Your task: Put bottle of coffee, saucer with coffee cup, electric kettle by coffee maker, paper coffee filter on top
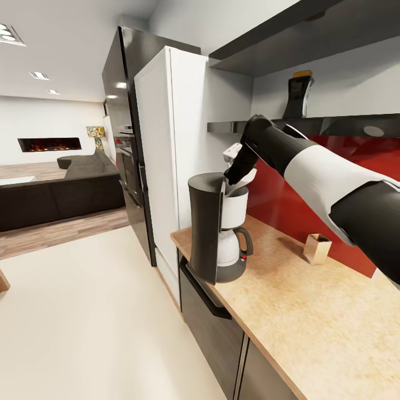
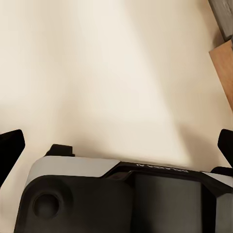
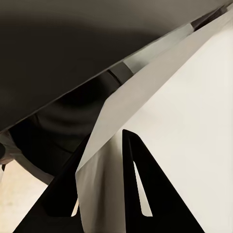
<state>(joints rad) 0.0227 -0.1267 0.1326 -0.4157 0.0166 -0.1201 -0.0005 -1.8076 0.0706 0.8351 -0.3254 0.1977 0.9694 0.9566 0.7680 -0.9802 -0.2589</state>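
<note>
Between the right jaws (image 3: 104, 194) sat the white filter (image 3: 145, 121), pinched by its edge and held just above the maker (image 1: 218, 228), over its white basket. That maker stood at the end of the surface (image 1: 311, 311). The filter step looked nearly done, though not yet released. The bottle (image 1: 298, 95) remained on the shelf (image 1: 333, 125), above and beyond the jaws. Kettle, saucer and cup appeared still to be fetched. The left jaws (image 2: 116, 145) were spread wide over bare floor (image 2: 107, 68), holding nothing.
</note>
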